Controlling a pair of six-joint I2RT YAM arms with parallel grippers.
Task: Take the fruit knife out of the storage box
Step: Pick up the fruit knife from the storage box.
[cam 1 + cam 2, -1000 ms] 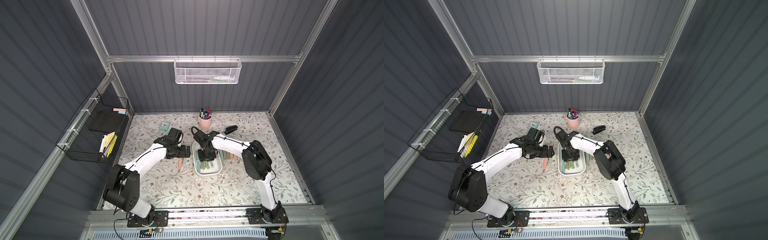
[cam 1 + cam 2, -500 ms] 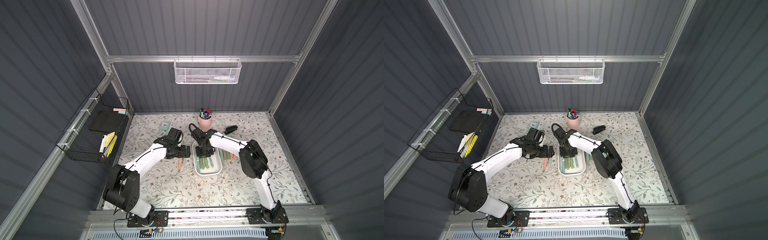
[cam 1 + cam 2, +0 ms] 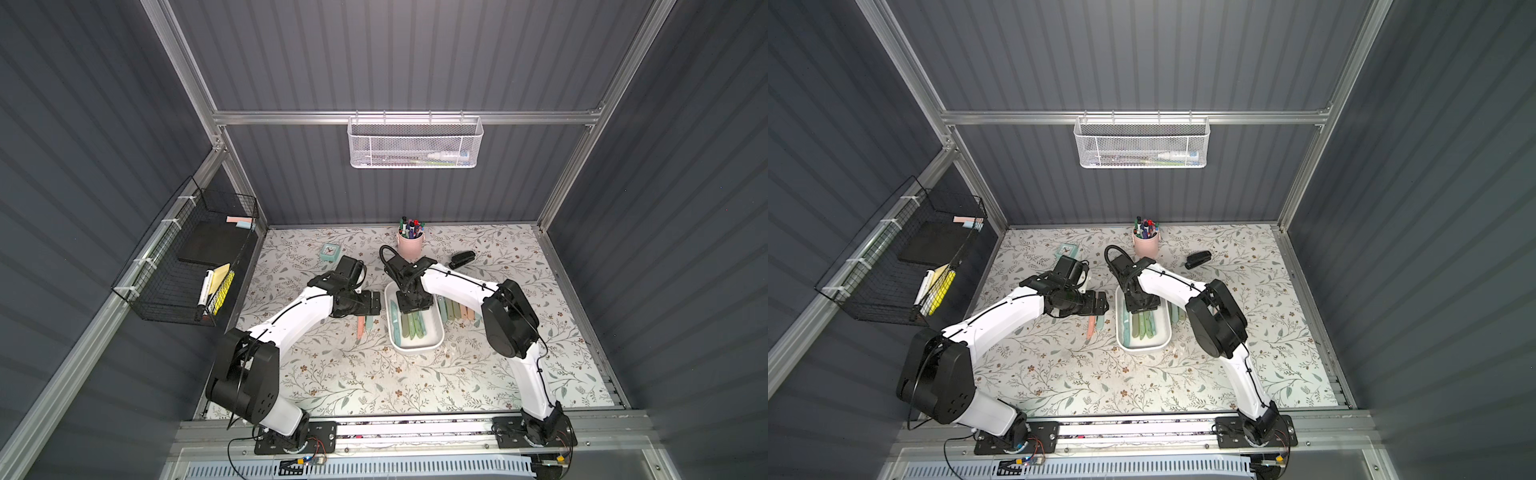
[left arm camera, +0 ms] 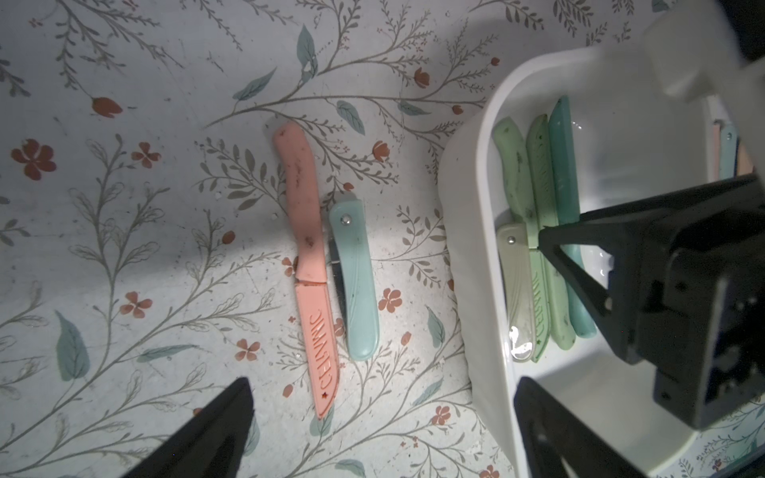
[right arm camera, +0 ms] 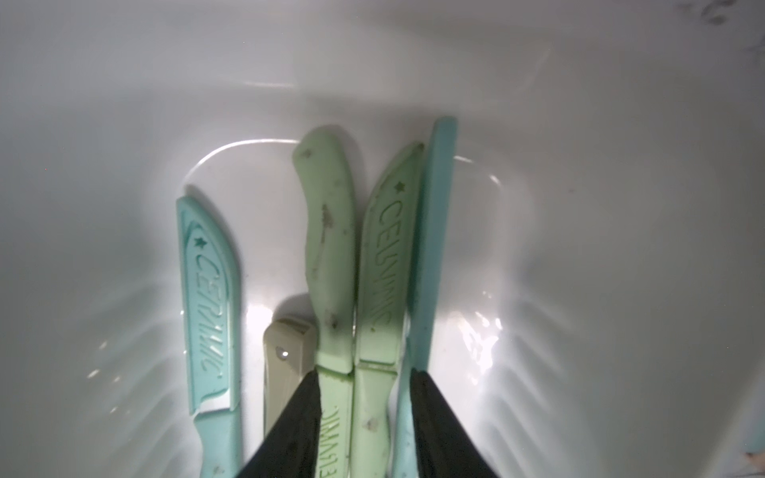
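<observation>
Inside storage box [image 5: 579,124], right gripper [image 5: 364,374] straddles green knives [image 5: 327,248], grip unclear; left gripper [image 4: 383,383] splayed nearby

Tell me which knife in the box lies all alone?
The flat-lying teal knife: bare storage box floor separates it from the other knives, which lie packed side by side.

"CERAMIC" embossed on teal knife sheath [image 5: 209,302], green knife sheath [image 5: 385,265] & pink knife sheath [image 4: 321,335].
</observation>
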